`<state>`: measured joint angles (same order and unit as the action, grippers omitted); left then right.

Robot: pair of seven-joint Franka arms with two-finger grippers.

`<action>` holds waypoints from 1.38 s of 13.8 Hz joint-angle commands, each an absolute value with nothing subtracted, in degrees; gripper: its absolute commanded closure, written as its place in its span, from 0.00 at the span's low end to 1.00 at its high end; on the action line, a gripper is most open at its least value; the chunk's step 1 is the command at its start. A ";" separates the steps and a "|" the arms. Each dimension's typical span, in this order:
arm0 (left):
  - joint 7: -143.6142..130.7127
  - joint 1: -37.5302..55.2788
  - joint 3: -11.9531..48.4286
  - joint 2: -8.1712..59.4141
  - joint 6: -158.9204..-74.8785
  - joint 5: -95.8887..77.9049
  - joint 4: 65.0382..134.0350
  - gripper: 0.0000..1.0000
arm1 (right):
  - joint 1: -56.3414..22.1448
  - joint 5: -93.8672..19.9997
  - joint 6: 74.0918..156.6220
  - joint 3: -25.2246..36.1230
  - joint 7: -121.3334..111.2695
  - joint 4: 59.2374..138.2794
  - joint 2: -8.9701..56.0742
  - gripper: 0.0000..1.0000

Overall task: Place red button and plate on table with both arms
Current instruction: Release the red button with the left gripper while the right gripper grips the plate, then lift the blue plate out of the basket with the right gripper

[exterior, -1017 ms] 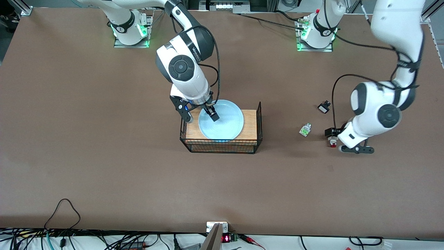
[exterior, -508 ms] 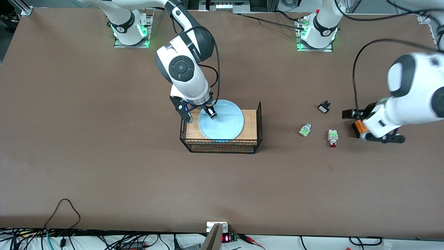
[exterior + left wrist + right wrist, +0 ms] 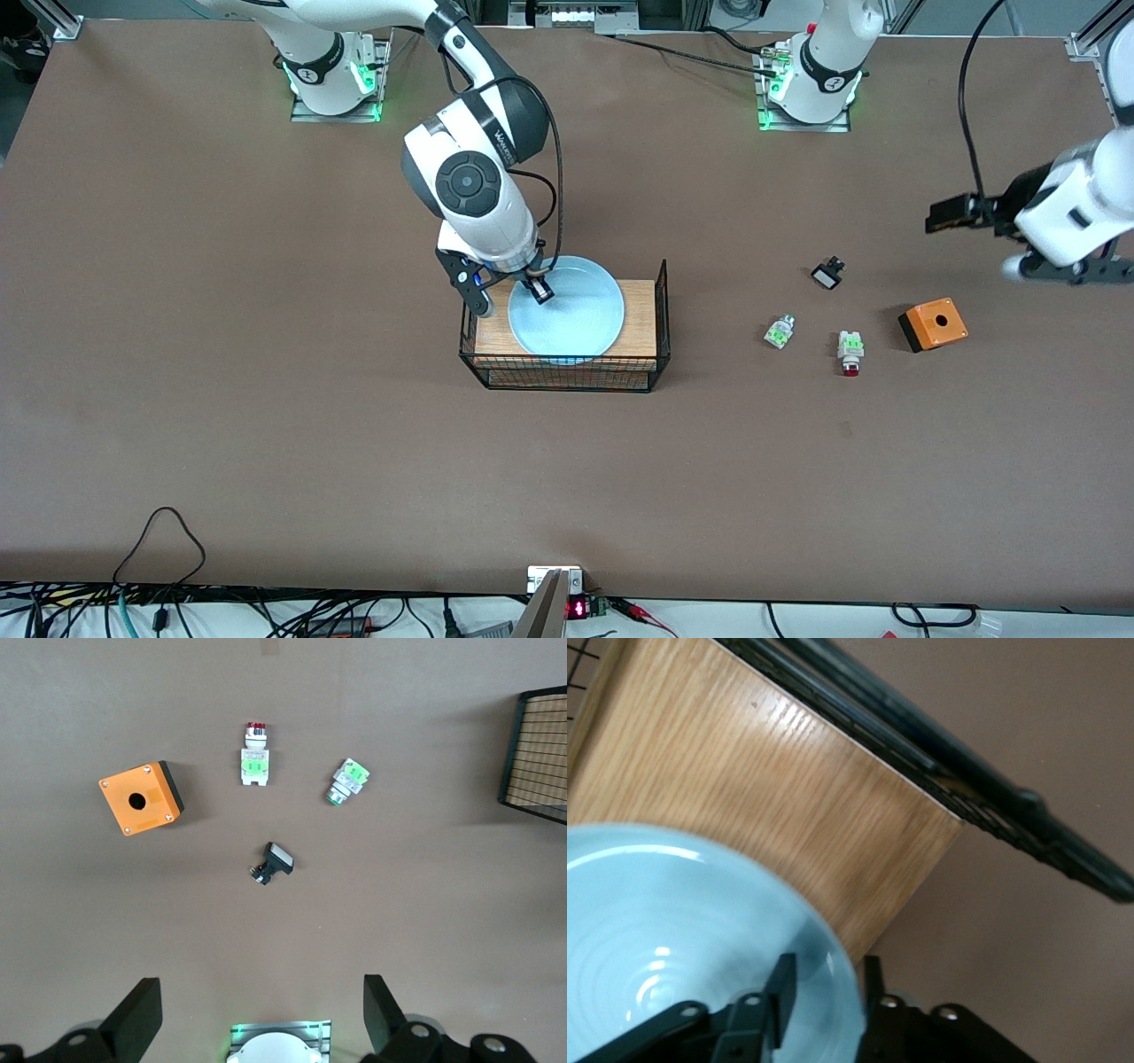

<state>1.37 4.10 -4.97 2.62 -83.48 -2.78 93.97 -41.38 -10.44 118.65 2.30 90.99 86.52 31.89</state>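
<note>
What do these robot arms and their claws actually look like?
Both arms are glossy white with rounded joints and dark grey bands and round caps at the joints. A thin black cable loops along each. The bases glow green. The right gripper and left gripper are black, each with two flat fingers. Small lettering marks the right arm's dark band.

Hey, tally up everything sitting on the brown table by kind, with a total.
Small push-button parts: 3 (red-capped button, green-and-clear part, black-and-white part)
Orange square box with a hole: 1
Round pale-blue plate: 1
Black wire basket with wooden board: 1
Total: 6
</note>
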 commanded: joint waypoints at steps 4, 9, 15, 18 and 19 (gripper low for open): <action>1.23 4.13 -3.96 -1.76 -83.32 0.18 95.63 0.00 | -41.48 -11.34 118.65 2.72 90.53 85.34 32.08 1.00; 1.32 3.69 -3.34 -2.02 -82.71 0.17 94.92 0.00 | -41.84 -10.55 117.86 2.81 90.09 85.34 28.58 1.00; 1.23 3.52 -2.90 -4.83 -82.00 0.26 95.54 0.00 | -37.54 -10.81 116.63 3.60 84.13 84.99 18.73 1.00; 1.14 3.60 -1.76 -4.83 -81.83 0.79 95.19 0.00 | -32.97 -11.42 116.54 3.78 76.32 84.90 18.46 1.00; 1.06 3.69 -1.58 -6.05 -80.87 0.79 95.36 0.00 | -31.04 -11.51 116.37 3.52 72.90 84.99 18.02 1.00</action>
<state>1.08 3.78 -2.36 -3.87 -82.08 -0.33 94.49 -33.97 -10.73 116.35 4.28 78.09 84.89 18.39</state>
